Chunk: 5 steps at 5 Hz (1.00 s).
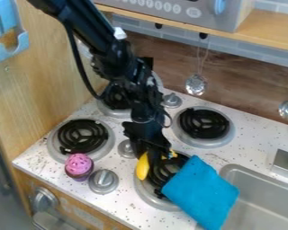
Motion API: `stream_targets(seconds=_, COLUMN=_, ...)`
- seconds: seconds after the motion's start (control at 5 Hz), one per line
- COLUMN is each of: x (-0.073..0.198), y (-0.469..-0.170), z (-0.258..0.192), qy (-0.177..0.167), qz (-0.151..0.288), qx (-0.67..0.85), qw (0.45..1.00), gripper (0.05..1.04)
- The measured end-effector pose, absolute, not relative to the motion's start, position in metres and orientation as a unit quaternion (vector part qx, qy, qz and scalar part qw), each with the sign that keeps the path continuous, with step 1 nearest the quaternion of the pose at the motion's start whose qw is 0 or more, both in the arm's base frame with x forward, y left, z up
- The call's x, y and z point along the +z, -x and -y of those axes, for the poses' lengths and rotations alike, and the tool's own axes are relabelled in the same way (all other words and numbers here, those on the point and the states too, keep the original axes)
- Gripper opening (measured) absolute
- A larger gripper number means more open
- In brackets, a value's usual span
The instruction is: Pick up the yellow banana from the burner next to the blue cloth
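The arm (107, 45) is slanting down from the upper left, bending at its wrist, and the gripper (155, 152) is pointing downward over the front burner (151, 196). Whether it is grasping the banana (142, 167) or only standing against it, I cannot tell; the one banana is lying right at its tip, on the view's left. One cloth (200, 193) is spreading just beyond the tip, lower right, partly over that burner and reaching the sink (263, 197). One cupcake (79, 165) is sitting left of the gripper. Four burners are surrounding or underlying it, with three knobs (103, 181) among them. Two ladles (195, 85) are hanging to its upper right.
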State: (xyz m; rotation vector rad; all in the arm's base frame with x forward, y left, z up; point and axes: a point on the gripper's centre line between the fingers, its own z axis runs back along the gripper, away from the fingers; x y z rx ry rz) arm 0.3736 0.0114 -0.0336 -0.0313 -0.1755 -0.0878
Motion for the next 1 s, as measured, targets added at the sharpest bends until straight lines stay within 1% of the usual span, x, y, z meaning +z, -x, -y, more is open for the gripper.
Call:
stream_targets(seconds=0.2, x=-0.015, y=-0.419, z=-0.018, qy=0.006, qz=0.133, qx=0.005, qw=0.991, gripper=0.487)
stream_targets(seconds=0.4, x=-0.027, y=-0.426, z=-0.022, qy=0.002, qz=0.122, qx=0.024, qw=0.992, gripper=0.487)
stream_targets(seconds=0.6, x=-0.033, y=-0.438, z=-0.033, qy=-0.005, qz=0.116, qx=0.048, qw=0.992, gripper=0.487)
stream_targets(seconds=0.8, x=-0.046, y=-0.439, z=-0.044, qy=-0.017, qz=0.099, qx=0.062, qw=0.993, gripper=0.487)
stream_targets(seconds=1.0, x=-0.047, y=-0.440, z=-0.046, qy=-0.021, qz=0.093, qx=0.079, qw=0.992, gripper=0.547)
